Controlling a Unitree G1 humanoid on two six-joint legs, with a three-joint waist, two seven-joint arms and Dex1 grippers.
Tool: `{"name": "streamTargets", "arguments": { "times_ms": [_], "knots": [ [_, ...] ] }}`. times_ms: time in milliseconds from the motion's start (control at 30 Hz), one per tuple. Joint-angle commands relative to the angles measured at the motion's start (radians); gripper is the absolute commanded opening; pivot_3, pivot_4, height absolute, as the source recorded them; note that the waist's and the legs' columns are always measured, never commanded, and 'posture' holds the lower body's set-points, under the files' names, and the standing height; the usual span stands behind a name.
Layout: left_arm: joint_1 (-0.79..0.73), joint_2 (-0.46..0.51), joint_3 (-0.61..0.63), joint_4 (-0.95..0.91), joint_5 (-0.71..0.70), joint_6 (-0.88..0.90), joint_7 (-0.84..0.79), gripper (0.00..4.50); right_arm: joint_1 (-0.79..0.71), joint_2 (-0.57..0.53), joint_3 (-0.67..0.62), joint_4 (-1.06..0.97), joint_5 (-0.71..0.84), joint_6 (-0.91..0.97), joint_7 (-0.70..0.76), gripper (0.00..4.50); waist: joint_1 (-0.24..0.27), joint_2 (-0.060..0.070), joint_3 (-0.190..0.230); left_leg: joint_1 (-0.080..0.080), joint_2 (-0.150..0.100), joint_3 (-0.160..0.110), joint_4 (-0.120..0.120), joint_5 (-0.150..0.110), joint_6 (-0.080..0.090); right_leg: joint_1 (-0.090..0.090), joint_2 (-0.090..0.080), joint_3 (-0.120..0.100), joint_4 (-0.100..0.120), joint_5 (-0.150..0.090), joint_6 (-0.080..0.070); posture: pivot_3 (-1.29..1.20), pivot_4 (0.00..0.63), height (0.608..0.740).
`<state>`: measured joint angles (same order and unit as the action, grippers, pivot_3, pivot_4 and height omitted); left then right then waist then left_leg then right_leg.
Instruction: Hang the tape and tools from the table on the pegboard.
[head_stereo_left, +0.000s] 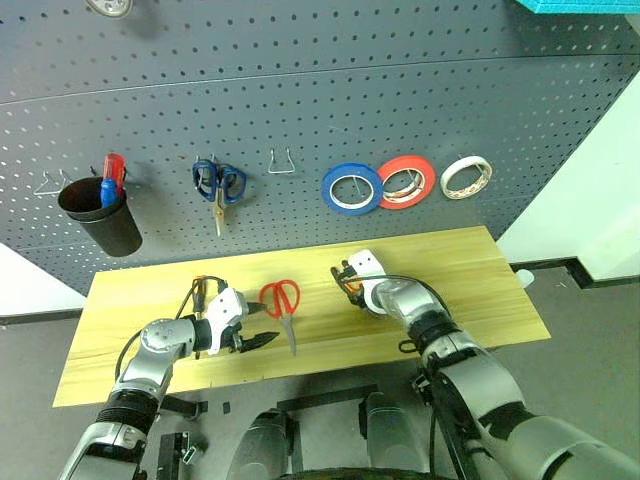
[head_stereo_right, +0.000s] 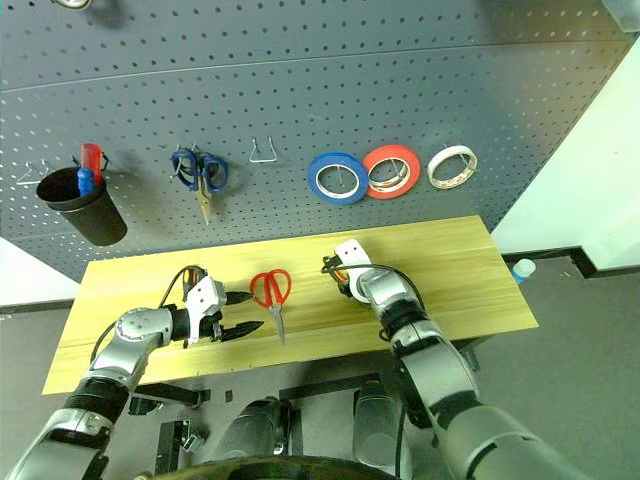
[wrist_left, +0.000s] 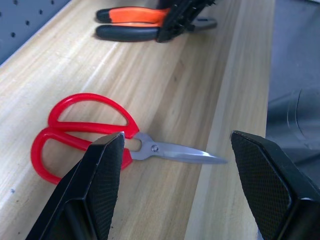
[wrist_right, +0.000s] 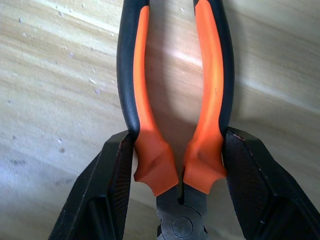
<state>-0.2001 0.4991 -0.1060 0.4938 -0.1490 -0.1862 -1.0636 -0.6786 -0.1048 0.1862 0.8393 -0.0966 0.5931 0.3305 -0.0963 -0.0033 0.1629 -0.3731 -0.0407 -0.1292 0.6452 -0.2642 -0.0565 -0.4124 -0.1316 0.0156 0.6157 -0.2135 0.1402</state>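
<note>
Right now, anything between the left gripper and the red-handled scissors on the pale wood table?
Nothing visible. The left gripper is open, and the red-handled scissors lie flat on the pale yellow wooden table just beyond its fingertips. The orange-and-black pliers lie farther off, with the right gripper around them.

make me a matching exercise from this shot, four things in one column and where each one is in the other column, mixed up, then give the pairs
Things:
1. red-handled scissors
2. pliers
3. cream-white tape
4. blue-handled scissors

Places:
A. hanging on the pegboard, right of the red-orange roll
B. flat on the table, just ahead of the left tool
C. hanging on the pegboard, right of the black cup
D. on the table, handles between the right tool's two fingers

Pairs: 1-B, 2-D, 3-A, 4-C
</note>
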Motion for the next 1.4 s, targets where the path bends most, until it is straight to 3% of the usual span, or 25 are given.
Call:
{"name": "streamTargets", "arguments": {
  "times_ms": [33,100,233,367,500,833,1400],
  "knots": [
    [0.025,0.01,0.085,-0.084,-0.08,-0.018,0.013,3.56,0.115,-0.096,0.087,-0.318,-0.051,-0.165,0.094,2.3,0.001,0.0,0.0,0.0,0.0,0.0,0.0,0.0,0.0,-0.001,0.0,0.0,0.0,0.0,0.0,-0.08,0.1,0.733],
    [0.056,0.013,0.137,-0.13,-0.128,-0.017,0.023,3.56,0.207,-0.177,0.12,-0.516,-0.049,-0.327,0.177,2.3,-0.002,0.001,0.0,-0.002,0.0,0.001,-0.001,0.0,0.0,-0.002,0.0,0.0,-0.001,-0.001,0.001,-0.09,0.102,0.733],
    [0.093,0.016,0.211,-0.17,-0.173,-0.019,0.051,3.56,0.27,-0.228,0.086,-0.736,0.052,-0.426,0.295,2.3,-0.01,0.0,0.001,0.0,0.001,0.002,-0.002,0.0,0.0,-0.002,0.0,0.001,-0.001,-0.003,0.006,-0.1,0.107,0.733],
    [0.103,0.008,0.25,-0.169,-0.184,-0.035,0.08,3.56,0.245,-0.211,0.075,-0.859,0.116,-0.484,0.357,2.3,-0.004,0.0,0.001,0.001,0.004,0.002,-0.001,0.0,0.0,0.0,0.003,0.001,0.0,-0.003,0.005,-0.1,0.106,0.733],
    [0.079,-0.017,0.277,-0.166,-0.182,-0.091,0.129,3.56,0.109,-0.114,0.072,-0.883,0.151,-0.515,0.341,2.3,0.002,0.0,0.001,0.0,0.004,0.002,0.0,0.0,0.0,0.0,0.003,0.001,-0.002,-0.001,0.002,-0.09,0.107,0.733],
    [0.161,-0.035,0.308,-0.312,-0.197,-0.096,0.216,3.56,-0.211,0.086,-0.017,-0.602,0.187,-0.639,0.225,2.3,0.003,0.0,0.002,0.0,0.004,0.001,-0.002,0.0,0.0,-0.003,0.003,0.001,-0.002,0.001,-0.002,-0.02,0.145,0.733],
    [0.436,-0.039,0.333,-0.714,-0.249,0.055,0.339,3.56,-0.468,0.138,-0.134,-0.114,0.212,-0.967,0.198,2.3,0.036,-0.005,0.069,-0.003,0.006,0.002,-0.016,0.001,-0.002,-0.015,0.006,0.003,0.0,-0.002,-0.008,0.07,0.255,0.733]
  ]
}}
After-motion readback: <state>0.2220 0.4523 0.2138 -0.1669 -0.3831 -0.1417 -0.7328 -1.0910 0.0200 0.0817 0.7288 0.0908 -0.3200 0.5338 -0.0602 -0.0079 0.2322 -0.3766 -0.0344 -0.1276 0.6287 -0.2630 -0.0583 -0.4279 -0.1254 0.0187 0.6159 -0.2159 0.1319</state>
